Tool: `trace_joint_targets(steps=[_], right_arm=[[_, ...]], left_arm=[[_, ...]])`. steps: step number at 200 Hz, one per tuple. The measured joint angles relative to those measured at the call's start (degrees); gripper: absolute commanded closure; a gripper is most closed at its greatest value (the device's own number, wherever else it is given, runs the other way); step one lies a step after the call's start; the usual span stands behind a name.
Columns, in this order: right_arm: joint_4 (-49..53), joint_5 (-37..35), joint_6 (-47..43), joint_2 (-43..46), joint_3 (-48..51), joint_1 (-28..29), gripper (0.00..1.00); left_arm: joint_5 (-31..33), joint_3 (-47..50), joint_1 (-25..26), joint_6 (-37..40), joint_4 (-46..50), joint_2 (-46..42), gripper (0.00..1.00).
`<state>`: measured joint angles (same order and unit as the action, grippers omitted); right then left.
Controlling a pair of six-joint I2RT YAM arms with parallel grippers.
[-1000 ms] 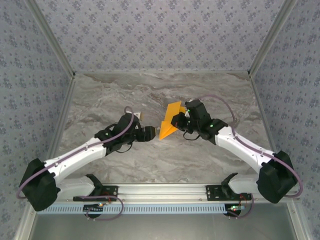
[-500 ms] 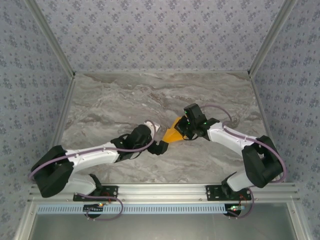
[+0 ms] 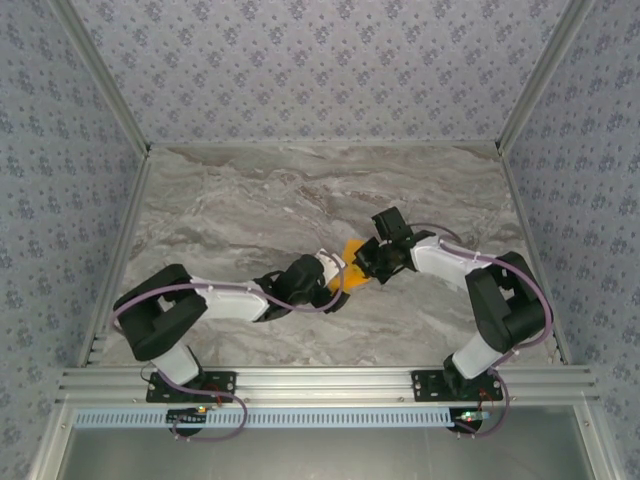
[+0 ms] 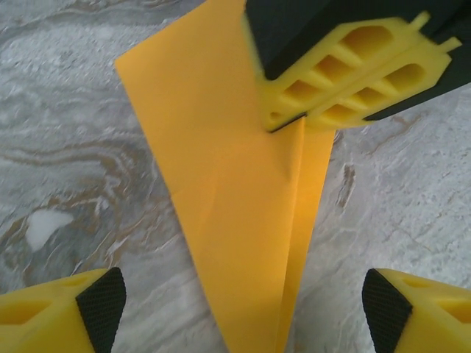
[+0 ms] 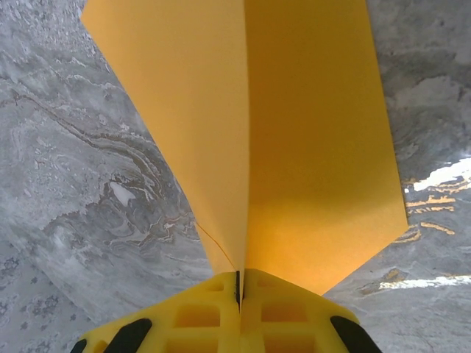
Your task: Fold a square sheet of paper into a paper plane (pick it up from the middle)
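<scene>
Left gripper (image 3: 333, 287): at table centre in the top view, just at 7 o'clock of the paper. Its fingers are released and spread wide.
Left wrist view adds: the gripper's black pads (image 4: 100, 300) sit at the 7 and 5 o'clock corners. The paper's narrow end runs down between them, and neither pad touches it.
Orange paper (image 4: 235, 206): folded, with a centre crease and two sloping edges. It is held low over the marble table (image 3: 250, 190). Whether it rests on the marble I cannot tell.
Long axis: in the left wrist view it runs from 12 to 6 o'clock, broad at 12 and tapering toward 6, with the tip cut off by the frame.
Top view of paper (image 3: 351, 252): only a small orange patch between the two grippers, so the folds are not readable there.
Right gripper (image 3: 367, 262): just at 3 o'clock of the paper, clenched on it.
Right wrist view adds: the yellow fingers (image 5: 199, 316) are pressed together on the crease at 6 o'clock. The paper (image 5: 294, 147) fans out toward 12.
Same grip, opposite side (image 4: 346, 70): the right fingers pinch the fold at 1 o'clock.
</scene>
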<state>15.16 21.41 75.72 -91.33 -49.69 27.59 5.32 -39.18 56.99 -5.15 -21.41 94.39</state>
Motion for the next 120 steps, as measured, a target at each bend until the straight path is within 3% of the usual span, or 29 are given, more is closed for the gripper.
trace_joint_targets(steps=[24,60,120], right_arm=[[1.22,1.14,-0.02,0.0,-1.03,-0.52,1.0],[3.13,2.43,-0.09,-0.02,-2.12,-0.96,0.89],[4.44,3.19,-0.33,-0.09,-3.28,-1.11,0.85]], left_arm=[[0.79,-1.51,0.68,2.1,-1.86,2.71,0.24],[2.49,-2.82,1.31,4.42,-2.89,4.85,0.32],[5.68,-3.43,1.31,5.66,-2.86,5.49,0.58]])
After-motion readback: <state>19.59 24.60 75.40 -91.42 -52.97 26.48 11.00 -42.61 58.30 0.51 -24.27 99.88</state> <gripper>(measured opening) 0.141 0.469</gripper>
